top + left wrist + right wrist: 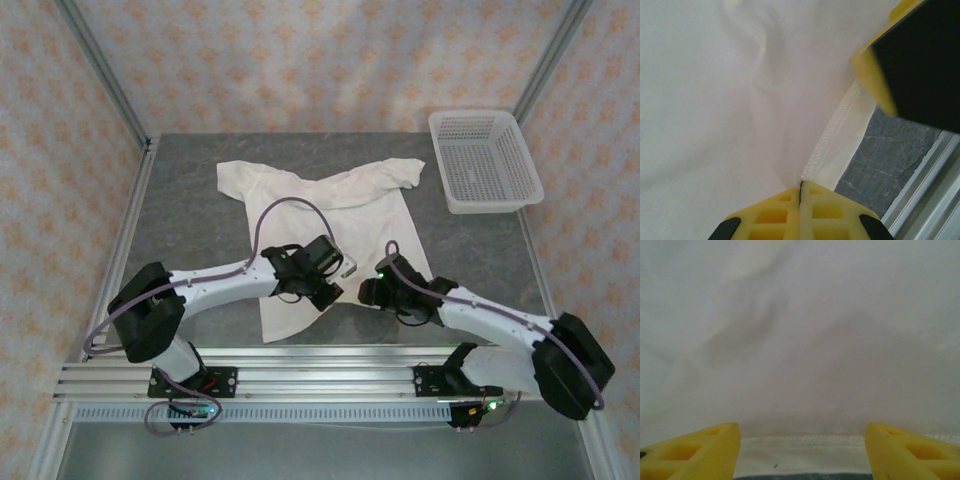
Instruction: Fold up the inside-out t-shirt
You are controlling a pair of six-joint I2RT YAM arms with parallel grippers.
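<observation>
Looking from above, I find the left tool [333,288] at the near hem of the inside-out t-shirt [330,200]. Its wrist camera shows the yellow fingers [775,215] pressed together, with the stitched hem pinched between them. The shirt lies spread on the grey tabletop [180,230], sleeves toward the far side and bottom hem nearest the arms. Just beside the left one, the right tool [372,292] hovers at the same hem, its fingers spread wide. A tiny dark speck [775,466] shows on the hem. A white mesh basket [470,116] sits far right, apart from the shirt.
</observation>
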